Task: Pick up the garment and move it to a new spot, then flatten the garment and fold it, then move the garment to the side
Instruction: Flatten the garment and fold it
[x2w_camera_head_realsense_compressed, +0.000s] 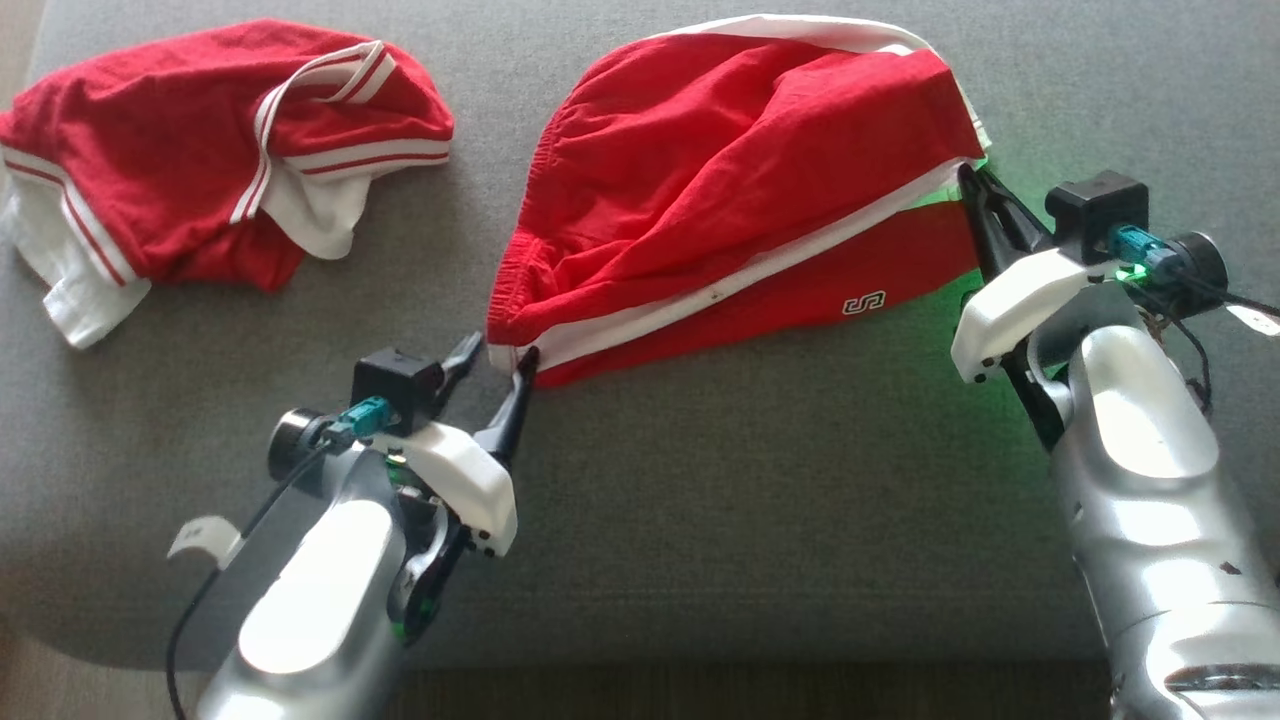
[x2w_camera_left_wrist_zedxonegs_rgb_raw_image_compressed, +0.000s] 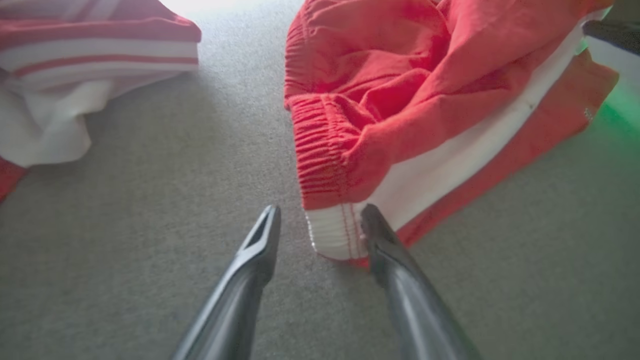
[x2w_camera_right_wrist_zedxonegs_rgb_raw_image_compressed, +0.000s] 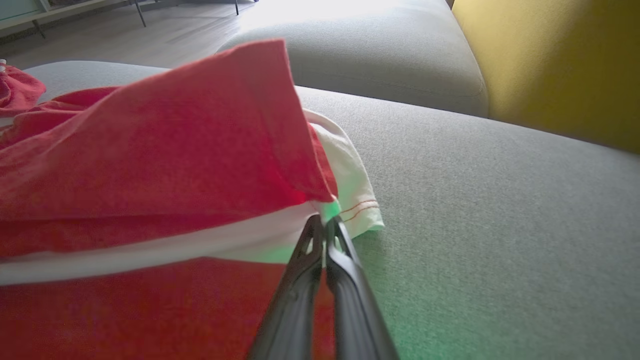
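Two red pieces of clothing lie on the gray cushion in front of you. The one you work on is the garment, a pair of red shorts. It sits in the middle of the cushion, a bit to the right and toward the far side. It is folded over on itself and puffy, not flat. Its waistband is crinkly and stretchy and faces left. A wide white stripe runs across it from the low left corner up to the right, and a white edge shows along the top too. On the lower red part, near the right end, you can see a small white logo. It looks a bit like the letter S, but it is too small to read for sure. Your left gripper has its fingers spread wide with the white end of the waistband between them. One finger touches the cloth, and nothing is pinched. Your right gripper is squeezed tight on the white edge at the garment's right end, where green light glows. The striped cloth, red and white, lies crumpled far to the left, well apart.
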